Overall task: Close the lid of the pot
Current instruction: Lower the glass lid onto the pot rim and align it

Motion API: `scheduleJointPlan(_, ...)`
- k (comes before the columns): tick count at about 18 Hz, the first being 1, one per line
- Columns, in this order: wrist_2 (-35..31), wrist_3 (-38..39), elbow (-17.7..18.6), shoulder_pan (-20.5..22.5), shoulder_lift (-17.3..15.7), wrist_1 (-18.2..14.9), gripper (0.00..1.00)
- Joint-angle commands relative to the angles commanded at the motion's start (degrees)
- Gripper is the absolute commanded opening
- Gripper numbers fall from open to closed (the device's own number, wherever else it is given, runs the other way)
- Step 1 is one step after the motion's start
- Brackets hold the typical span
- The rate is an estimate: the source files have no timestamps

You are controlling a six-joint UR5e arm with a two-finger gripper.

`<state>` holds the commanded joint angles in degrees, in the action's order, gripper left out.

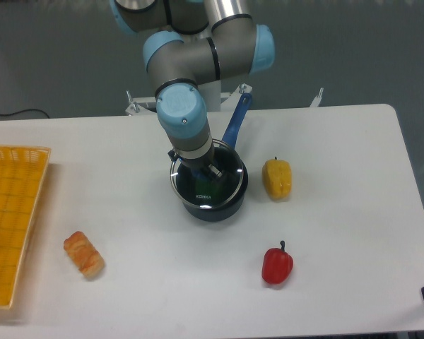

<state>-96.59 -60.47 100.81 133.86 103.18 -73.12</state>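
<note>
- A single robot arm reached down from the top of the view, and its gripper [201,172] pointed straight down over the middle of a white table [339,212].
- The gripper sat at the centre of the lid [203,182], a clear glass disc with a thin silver rim and small white lettering near its front edge.
- The fingers appeared closed around the lid's central knob, but the wrist hid most of them, so the hold could not be confirmed.
- The lid lay directly under the gripper and over the mouth of the pot [215,189], a small dark-blue saucepan.
- The lid's rim stuck out slightly past the pot's left edge, so the two were not quite lined up; whether the lid rested on the pot's rim or hung just above it could not be told.
- The pot's long blue handle [235,121] ran up and to the right behind the gripper, clear of the arm.
- A yellow pepper [277,179] stood to the right of the gripper, just beside the pot.
- A red pepper [277,264] lay in front of the gripper and to the right, well apart from the pot.
- A piece of bread [83,253] lay in front and far to the left.
- A yellow basket [14,212] sat at the far left edge of the table.
</note>
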Motion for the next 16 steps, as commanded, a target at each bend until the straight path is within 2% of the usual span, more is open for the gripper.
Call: scheduleJointPlan(16,-0.2,-2.5,-0.3,0.5,0.0,0.1,0.48)
